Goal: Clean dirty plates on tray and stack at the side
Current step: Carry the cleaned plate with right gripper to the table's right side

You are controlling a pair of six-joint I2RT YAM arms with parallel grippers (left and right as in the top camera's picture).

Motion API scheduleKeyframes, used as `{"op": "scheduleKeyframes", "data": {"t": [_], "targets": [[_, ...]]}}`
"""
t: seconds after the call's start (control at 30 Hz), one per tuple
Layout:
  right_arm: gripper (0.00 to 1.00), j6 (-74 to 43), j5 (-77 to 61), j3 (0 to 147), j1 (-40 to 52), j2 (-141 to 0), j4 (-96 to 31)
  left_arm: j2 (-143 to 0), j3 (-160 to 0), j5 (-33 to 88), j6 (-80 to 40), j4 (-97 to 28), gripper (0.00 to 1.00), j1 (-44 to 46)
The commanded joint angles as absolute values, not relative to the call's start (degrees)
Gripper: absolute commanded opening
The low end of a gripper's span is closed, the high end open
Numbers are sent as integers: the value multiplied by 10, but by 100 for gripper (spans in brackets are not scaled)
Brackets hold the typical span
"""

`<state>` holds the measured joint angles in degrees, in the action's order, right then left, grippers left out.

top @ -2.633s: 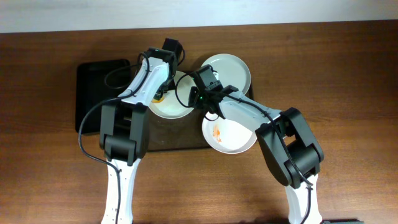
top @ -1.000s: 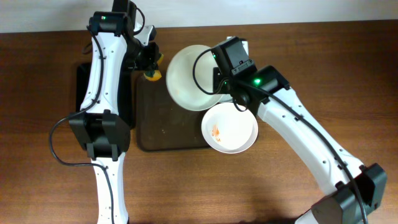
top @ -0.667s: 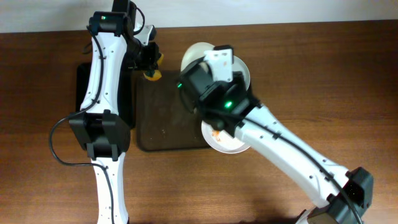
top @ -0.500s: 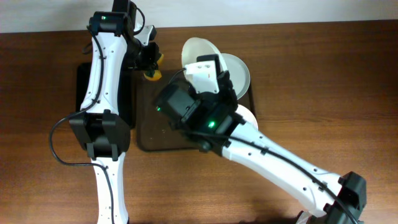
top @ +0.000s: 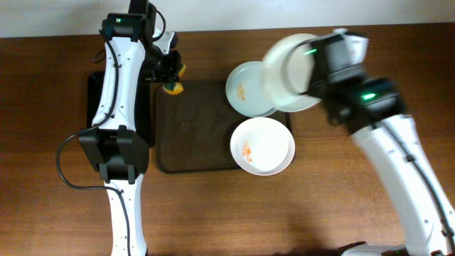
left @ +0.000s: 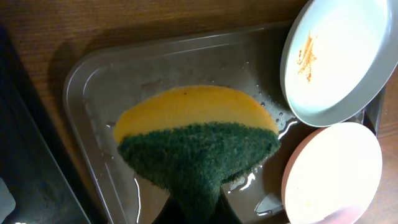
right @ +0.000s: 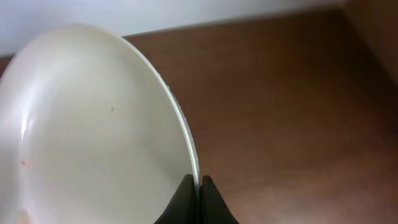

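Note:
My right gripper (top: 313, 70) is shut on the rim of a clean-looking white plate (top: 288, 64) and holds it tilted in the air over the tray's far right edge; the right wrist view shows the plate (right: 93, 130) edge-on between the jaws of the right gripper (right: 196, 186). A pale green plate (top: 247, 89) with an orange smear lies at the tray's far right. A white plate (top: 262, 146) with orange smears lies at the near right. The dark brown tray (top: 192, 131) is wet. My left gripper (top: 170, 75) is shut on a yellow-and-green sponge (left: 196, 140) above the tray's far left corner.
A glossy black tray (top: 96, 107) lies left of the brown tray, partly under my left arm. Bare wooden table (top: 370, 213) extends right of the tray and in front of it. The left wrist view shows both lying plates, the green one (left: 339, 56) and the white one (left: 333, 177).
My right arm has lifted the white plate off the tray and swung it rightward, uncovering the pale green plate. My left arm drew back with the sponge earlier and has held still since.

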<state>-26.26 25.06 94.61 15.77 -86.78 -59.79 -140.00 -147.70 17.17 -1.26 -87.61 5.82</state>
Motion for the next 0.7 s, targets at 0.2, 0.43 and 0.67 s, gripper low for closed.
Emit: {"op": "scheduleKeyframes", "data": {"t": [0.2,0.43,0.67], "targets": [[4,-231,-41,931,-159,-987,-610,-1388,-1482,167,-4,-870,1,58],[4,-227,-15,931,-182,-1103,-592,-1388,-1482,167,-4,-869,1,58],[4,-227,39,905,-182,-1139,-594,-1388,-1482,167,-4,-869,1,58]]}}
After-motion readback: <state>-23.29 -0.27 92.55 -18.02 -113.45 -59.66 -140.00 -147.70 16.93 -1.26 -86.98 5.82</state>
